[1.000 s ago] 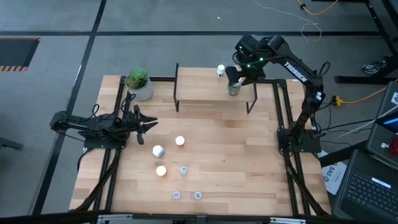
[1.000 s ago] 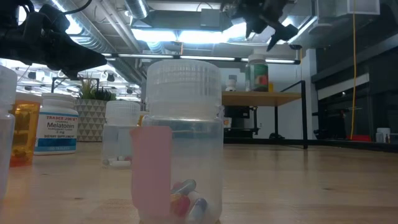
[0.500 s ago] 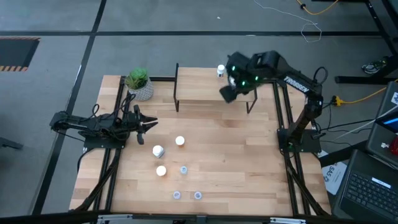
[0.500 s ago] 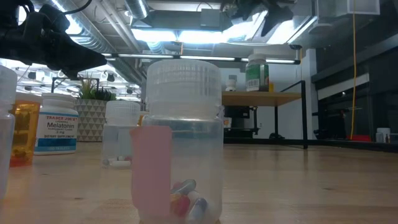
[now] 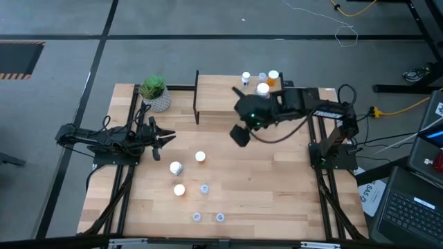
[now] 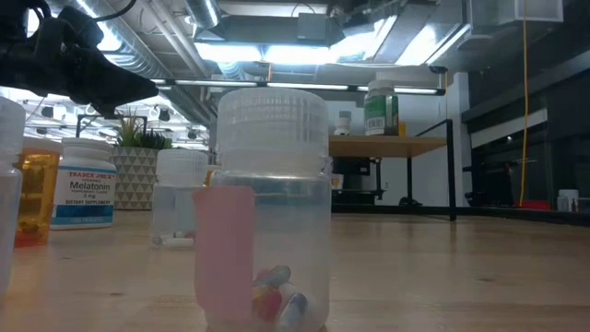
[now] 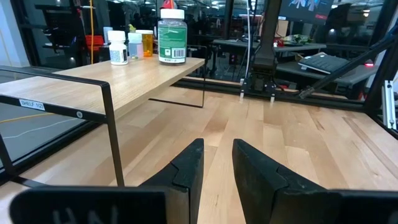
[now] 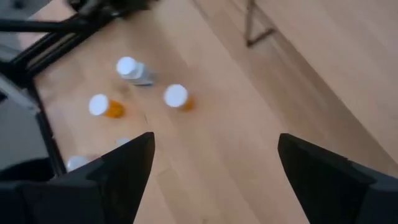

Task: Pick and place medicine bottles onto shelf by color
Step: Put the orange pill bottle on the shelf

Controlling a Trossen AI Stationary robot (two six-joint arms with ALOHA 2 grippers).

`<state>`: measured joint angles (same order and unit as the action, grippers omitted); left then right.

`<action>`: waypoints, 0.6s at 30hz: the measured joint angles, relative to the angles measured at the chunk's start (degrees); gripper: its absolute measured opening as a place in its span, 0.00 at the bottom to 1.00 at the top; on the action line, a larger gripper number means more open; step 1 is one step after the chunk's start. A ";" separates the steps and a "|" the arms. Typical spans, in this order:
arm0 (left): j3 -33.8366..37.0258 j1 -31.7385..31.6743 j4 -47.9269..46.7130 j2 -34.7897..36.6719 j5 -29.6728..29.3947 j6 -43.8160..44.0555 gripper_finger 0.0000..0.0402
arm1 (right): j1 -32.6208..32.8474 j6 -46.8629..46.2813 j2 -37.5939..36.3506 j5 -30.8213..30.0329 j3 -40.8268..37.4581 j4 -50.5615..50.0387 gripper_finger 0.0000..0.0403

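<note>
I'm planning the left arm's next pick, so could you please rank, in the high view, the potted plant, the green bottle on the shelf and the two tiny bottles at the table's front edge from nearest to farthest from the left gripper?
From the left gripper, at the table's left side:
1. The potted plant, at the back left corner.
2. The two tiny bottles, at the front edge; the left one is somewhat closer.
3. The green bottle, at the shelf's right end.

A robotics lab or workshop: beyond the wooden bench run exposed ceiling ducts and strip lights, with a laptop and loose cables beside it on grey floor.
</note>
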<state>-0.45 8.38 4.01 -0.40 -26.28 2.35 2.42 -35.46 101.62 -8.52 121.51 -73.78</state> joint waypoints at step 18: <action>0.02 0.00 0.20 0.00 0.20 0.02 0.20 | 2.99 17.81 19.04 9.53 -0.04 23.33 0.85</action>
<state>-0.43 8.38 4.21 -0.40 -26.09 2.37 5.41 -17.65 120.66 1.00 121.47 -50.45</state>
